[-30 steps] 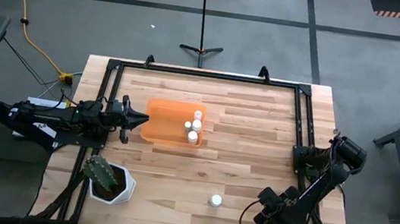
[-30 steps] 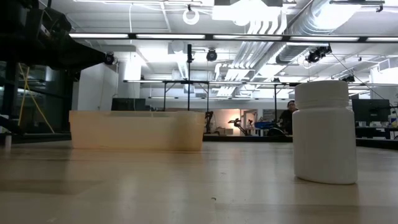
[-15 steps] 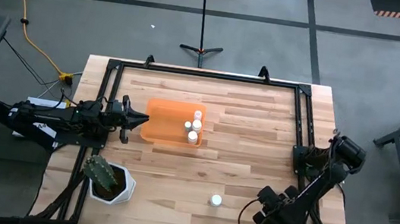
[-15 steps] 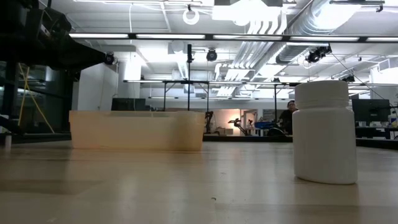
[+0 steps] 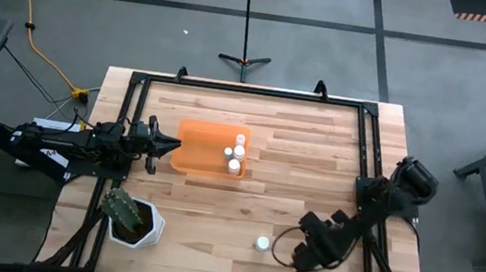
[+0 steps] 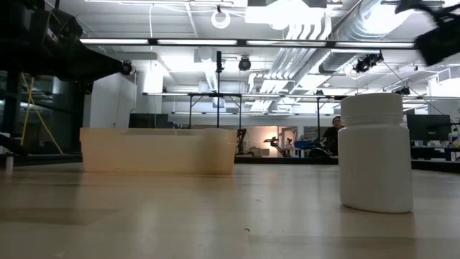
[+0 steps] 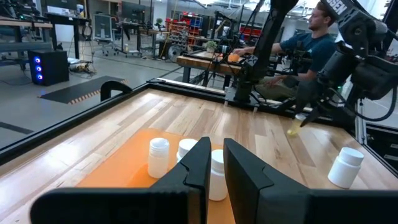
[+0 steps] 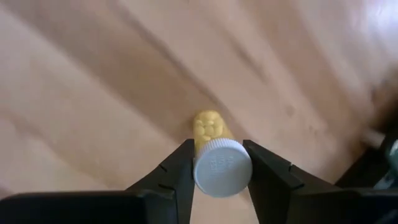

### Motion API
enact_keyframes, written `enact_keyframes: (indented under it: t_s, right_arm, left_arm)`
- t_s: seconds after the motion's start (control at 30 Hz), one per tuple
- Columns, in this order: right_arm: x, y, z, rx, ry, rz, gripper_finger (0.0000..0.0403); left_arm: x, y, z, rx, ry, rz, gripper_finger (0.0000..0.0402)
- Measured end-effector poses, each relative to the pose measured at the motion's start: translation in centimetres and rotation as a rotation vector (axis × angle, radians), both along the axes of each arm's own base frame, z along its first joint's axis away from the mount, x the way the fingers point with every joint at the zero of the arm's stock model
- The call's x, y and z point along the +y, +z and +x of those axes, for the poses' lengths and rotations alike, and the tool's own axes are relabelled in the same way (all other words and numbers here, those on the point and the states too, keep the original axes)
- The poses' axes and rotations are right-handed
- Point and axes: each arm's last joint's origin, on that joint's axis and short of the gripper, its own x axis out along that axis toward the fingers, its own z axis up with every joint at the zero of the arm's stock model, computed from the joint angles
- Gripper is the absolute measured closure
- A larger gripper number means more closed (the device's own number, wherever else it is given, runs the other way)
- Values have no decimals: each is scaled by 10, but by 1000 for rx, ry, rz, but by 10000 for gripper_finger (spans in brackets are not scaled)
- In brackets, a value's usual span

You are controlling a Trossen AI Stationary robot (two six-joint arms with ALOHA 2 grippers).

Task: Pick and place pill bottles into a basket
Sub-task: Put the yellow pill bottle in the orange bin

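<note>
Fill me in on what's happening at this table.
The right gripper holds a yellowish pill bottle between its fingers above the near right of the table, close to a lone white bottle standing on the wood. Four bottles already sit in the orange basket. The left gripper waits at the basket's left edge.

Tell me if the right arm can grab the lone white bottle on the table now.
Probably not: the right pincer is shut on a yellowish bottle, leaving no free grip, though only bare table separates it from the lone white bottle.
</note>
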Motion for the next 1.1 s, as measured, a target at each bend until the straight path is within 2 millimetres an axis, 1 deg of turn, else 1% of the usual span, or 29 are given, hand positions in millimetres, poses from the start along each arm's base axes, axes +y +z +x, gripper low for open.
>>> enact_keyframes:
  t_s: [0.13,0.37,0.47,0.9,1.1]
  right_arm:
    - [-21,3,15,-25,7,-28,284]
    - [-61,23,33,-97,47,-69,284]
    - [-79,32,42,-148,81,-58,284]
    - [-157,69,87,-537,257,39,284]
    - [-192,79,104,-693,373,22,284]
  left_arm:
    - [0,0,0,0,0,0,323]
    - [0,0,0,0,0,0,323]
    - [0,0,0,0,0,0,323]
    - [0,0,0,0,0,0,323]
    - [0,0,0,0,0,0,323]
